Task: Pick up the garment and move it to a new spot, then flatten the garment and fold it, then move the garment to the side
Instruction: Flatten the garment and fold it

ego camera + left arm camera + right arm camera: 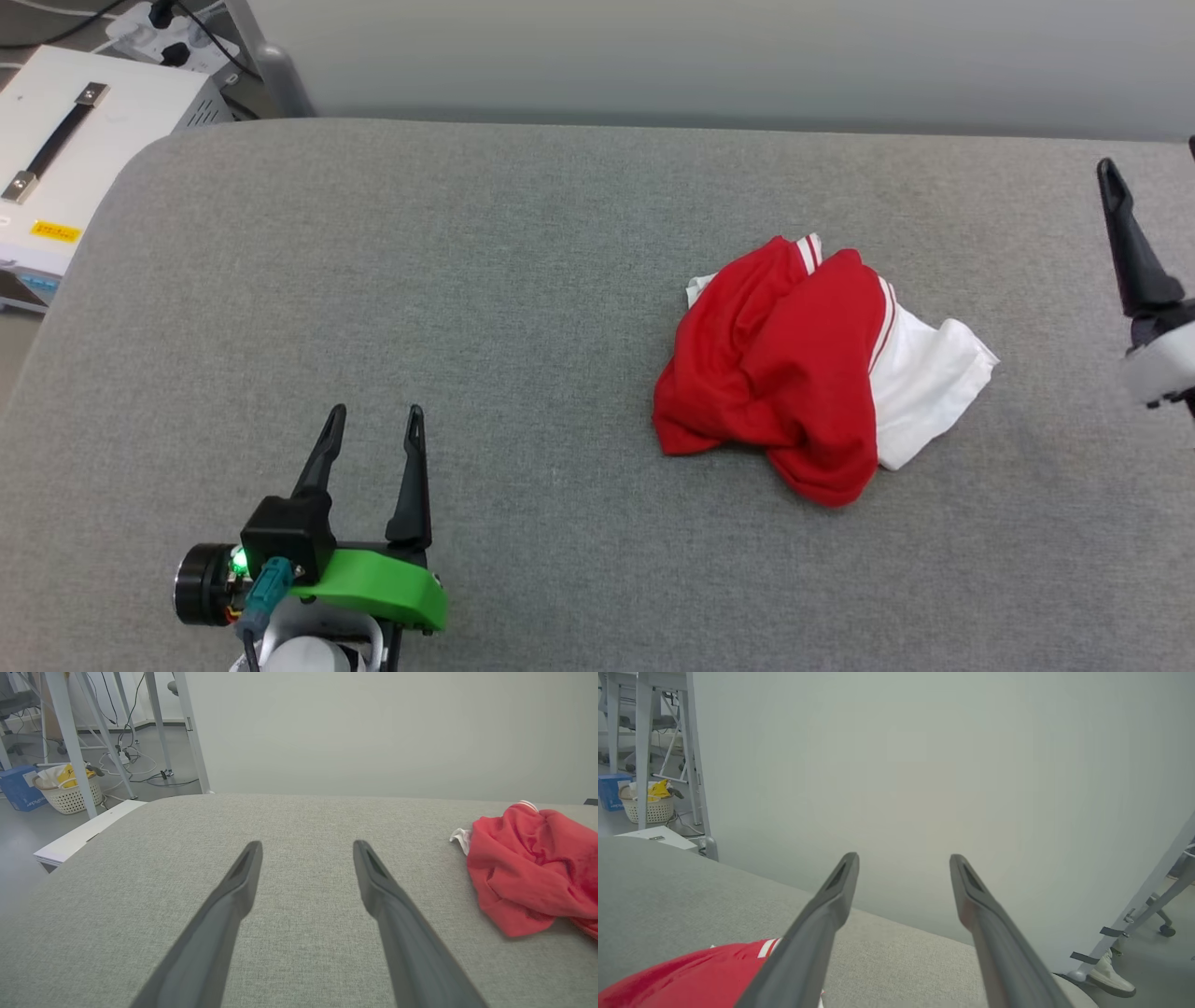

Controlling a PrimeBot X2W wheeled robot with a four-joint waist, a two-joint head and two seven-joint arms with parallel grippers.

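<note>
One crumpled garment (794,373) — left end effector (375,411), right end effector (903,858) both spread.

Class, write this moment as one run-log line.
garment: crumpled on table | left gripper: open, empty | right gripper: open, empty | stage: pickup not begun

Right gripper (903,858): cut by head view's right edge, one finger showing. Garment (528,872): cut by left wrist view's right edge.

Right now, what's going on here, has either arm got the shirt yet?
Not yet. The garment lies crumpled on the grey table, right of centre, untouched. The left gripper is open over bare table at the near left. The right gripper is open too, off to the garment's right. Nothing is held.
</note>
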